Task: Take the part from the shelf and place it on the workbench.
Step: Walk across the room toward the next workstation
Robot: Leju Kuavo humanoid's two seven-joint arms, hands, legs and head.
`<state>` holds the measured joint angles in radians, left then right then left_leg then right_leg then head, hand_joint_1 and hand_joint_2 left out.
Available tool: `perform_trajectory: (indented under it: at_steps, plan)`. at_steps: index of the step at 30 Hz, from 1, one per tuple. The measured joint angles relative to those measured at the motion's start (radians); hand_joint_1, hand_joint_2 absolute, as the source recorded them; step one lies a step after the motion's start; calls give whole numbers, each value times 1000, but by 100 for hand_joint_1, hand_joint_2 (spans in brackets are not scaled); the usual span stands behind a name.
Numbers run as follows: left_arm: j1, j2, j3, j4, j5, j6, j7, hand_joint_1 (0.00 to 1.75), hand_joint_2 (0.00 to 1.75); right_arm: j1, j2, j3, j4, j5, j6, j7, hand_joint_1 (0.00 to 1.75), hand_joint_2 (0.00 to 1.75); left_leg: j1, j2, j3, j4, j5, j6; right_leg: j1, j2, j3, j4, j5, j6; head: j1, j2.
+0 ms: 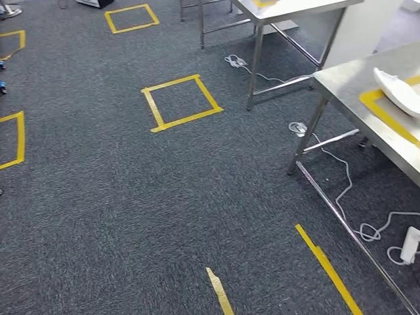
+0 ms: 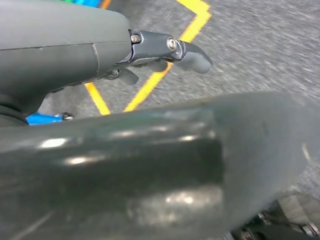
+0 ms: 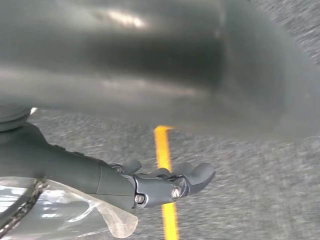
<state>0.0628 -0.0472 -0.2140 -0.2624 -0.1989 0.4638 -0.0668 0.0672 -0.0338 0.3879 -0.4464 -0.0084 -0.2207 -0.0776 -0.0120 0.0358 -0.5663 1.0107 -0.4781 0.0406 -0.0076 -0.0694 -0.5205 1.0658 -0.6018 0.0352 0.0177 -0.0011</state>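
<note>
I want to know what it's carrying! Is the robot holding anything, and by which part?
The left robot hand holds nothing. Clear plastic lies against the right robot hand, but whether it is held cannot be told.

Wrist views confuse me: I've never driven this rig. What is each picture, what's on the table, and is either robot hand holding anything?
You are driving a two-legged robot with two arms. The head view looks forward and down from high on its body: grey carpet, squares of yellow tape, and a steel table on the right. A white part lies on that table, over a yellow tape mark. The other two pictures come from cameras at the wrists, so they look turned. The left robot hand hangs over the carpet with its fingers stretched out and nothing in them. The right robot hand looks the same. I cannot identify the clear film by its wrist.
</note>
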Motion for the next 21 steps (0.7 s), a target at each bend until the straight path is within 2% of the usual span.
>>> perform_trajectory:
  at_steps: [1, 2, 3, 4, 5, 6, 7, 8, 9, 10, 11, 12, 13, 14, 15, 16, 18, 19, 20, 21]
  plan:
    - [0, 0, -3, -7, -5, 1, 9, 0, 87, 2, 1, 0, 0, 1, 2, 0, 0, 0, 1, -13, 0, -2, 2, 3, -2, 35, -29, 59, -29, 3, 2, 0]
    - [0, 0, -7, -14, -9, 2, 17, 0, 131, 6, 1, 0, 0, 3, 3, 2, 0, 0, 2, -28, -1, -2, 2, 6, -4, 57, -64, 129, -58, 5, 3, 0]
    - [1, -1, -12, -22, -12, 2, 25, 0, 175, 10, 2, 1, 0, 6, 4, 6, 0, 0, 2, -44, -1, -1, 3, 6, -5, 65, -96, 189, -76, 7, 3, 0]
    - [3, -2, -16, -28, -15, 2, 31, 0, 175, 14, 2, 1, -1, 11, 5, 11, 0, 0, 3, -60, 0, -1, 2, 7, -5, 67, -116, 218, -75, 9, 3, 0]
    - [7, -3, -18, -34, -17, 3, 36, 0, 175, 17, 2, 1, -3, 16, 6, 17, 0, 0, 4, -75, 1, 0, 2, 6, -6, 69, -120, 211, -55, 11, 3, 0]
    - [10, -2, -20, -41, -18, 6, 41, 0, 175, 20, 2, 0, -7, 21, 6, 24, 0, 0, 6, -91, 3, 2, 1, 4, -7, 73, -105, 165, -18, 13, 3, 0]
    - [14, -1, -21, -48, -18, 9, 44, 0, 175, 21, 1, 1, -10, 25, 7, 31, 0, 0, 7, -105, 4, 4, -2, 0, -11, 88, -80, 100, 22, 15, 3, 0]
    - [17, 0, -21, -55, -17, 14, 47, 0, 175, 23, 1, 1, -14, 28, 8, 36, 0, 0, 8, -119, 2, 11, -5, -5, -16, 113, -53, 35, 49, 17, 4, 0]
    - [20, 1, -21, -64, -18, 24, 50, 0, 175, 24, 1, 1, -17, 30, 9, 40, 0, 0, 8, -132, -2, 16, -7, -12, -19, 134, -32, -12, 64, 15, 3, 0]
    - [25, 2, -21, -73, -22, 36, 56, 0, 131, 26, 1, 1, -20, 32, 9, 43, 0, 0, 8, -143, -7, 21, -7, -19, -20, 149, -20, -34, 64, 11, 4, 0]
    - [31, 2, -21, -84, -30, 49, 66, 0, 87, 27, 1, 1, -23, 34, 10, 46, 0, 0, 9, -154, -12, 23, -5, -25, -19, 150, -15, -39, 59, 5, 4, 0]
    - [40, 3, -21, -96, -41, 60, 82, 0, 44, 29, 1, 1, -29, 36, 12, 48, 0, 0, 11, -165, -15, 23, -3, -30, -18, 140, -12, -39, 59, -4, 4, 0]
    - [51, 4, -21, -111, -54, 67, 102, 0, 0, 30, 2, 1, -35, 39, 14, 51, 0, 0, 12, -160, -19, 28, -7, -35, -18, 129, -9, -42, 61, -10, 4, 0]
    - [63, 5, -21, -129, -67, 70, 122, 0, 0, 32, 2, 1, -41, 42, 18, 52, 0, 0, 12, -143, -26, 44, -18, -39, -18, 117, -6, -44, 62, -17, 0, 0]
    - [73, 6, -21, -148, -81, 70, 140, 0, 0, 34, 3, 0, -47, 44, 22, 54, 0, 0, 11, -116, -42, 81, -40, -43, -18, 104, -3, -47, 63, -24, -2, 0]
    - [80, 7, -21, -166, -94, 70, 155, 0, 0, 36, 3, 0, -53, 45, 28, 56, 0, 0, 11, -84, -68, 137, -70, -47, -16, 88, 0, -48, 62, -29, -5, 0]
    - [92, 11, -21, -204, -121, 70, 178, 0, 0, 40, 3, -1, -61, 42, 42, 62, 0, 0, 14, -52, -130, 265, -123, -52, -10, 54, 2, -48, 57, -37, -8, 0]
    - [101, 14, -21, -223, -131, 69, 189, 0, 0, 41, 3, -2, -65, 41, 49, 66, 0, 0, 15, -47, -146, 299, -129, -52, -8, 39, 4, -48, 54, -38, -8, 0]
    - [112, 17, -21, -244, -139, 68, 199, 0, 0, 42, 3, -2, -69, 40, 55, 70, 0, 0, 15, -44, -143, 295, -115, -51, -7, 26, 6, -48, 52, -39, -8, 0]
    - [124, 21, -21, -263, -145, 67, 208, 0, 0, 43, 4, -2, -73, 40, 60, 74, 0, 0, 15, -38, -120, 253, -85, -48, -7, 14, 11, -48, 48, -38, -8, 0]
